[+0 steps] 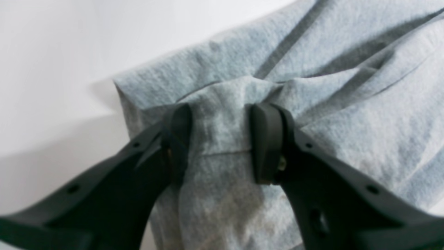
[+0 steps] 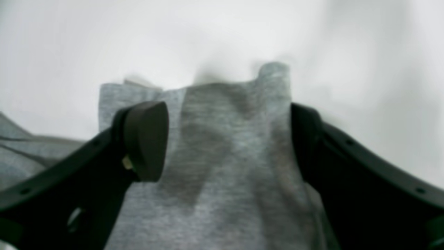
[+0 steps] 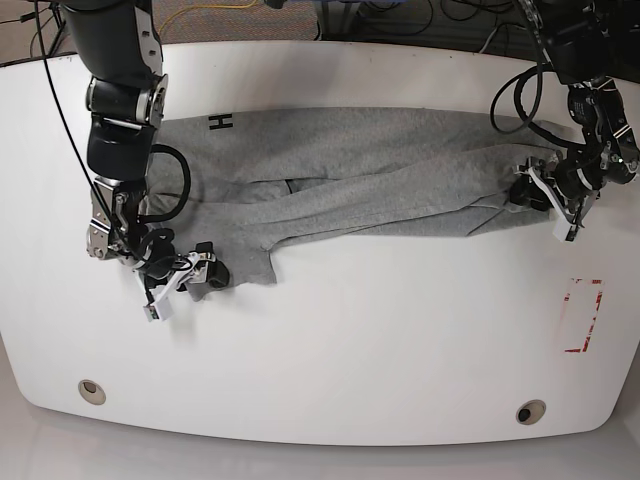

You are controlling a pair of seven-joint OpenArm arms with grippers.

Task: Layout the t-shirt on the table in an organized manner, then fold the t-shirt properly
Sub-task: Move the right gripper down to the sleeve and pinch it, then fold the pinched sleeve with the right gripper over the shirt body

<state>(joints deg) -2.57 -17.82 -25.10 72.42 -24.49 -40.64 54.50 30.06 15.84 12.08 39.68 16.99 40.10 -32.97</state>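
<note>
The t-shirt [image 3: 360,170] lies stretched in a long, loosely folded band across the far half of the white surface [image 3: 350,340], running from the left arm's side on the right of the base view to the right arm's side on the left. Most of its print is folded under; only black lettering reading "H" shows at its far left corner, and the sleeves and collar are hard to pick out among the overlapping layers. The left hand [image 1: 220,139] sits at the shirt's right end, its two dark fingers [image 1: 265,142] pressed against a bunched ridge of grey cloth, clamped on the t-shirt; its lower part is cut off by the frame edge. The right hand [image 2: 229,139] is at the near left corner of the shirt, fingers [image 2: 145,139] standing apart with a flap of cloth lying between them; the wrist picture is blurred, and whether the pads touch the fabric cannot be told. In the base view this hand is small and partly hidden by its own wrist. A red-outlined rectangle [image 3: 583,316] marks the surface near the right edge, well apart from the shirt.
</note>
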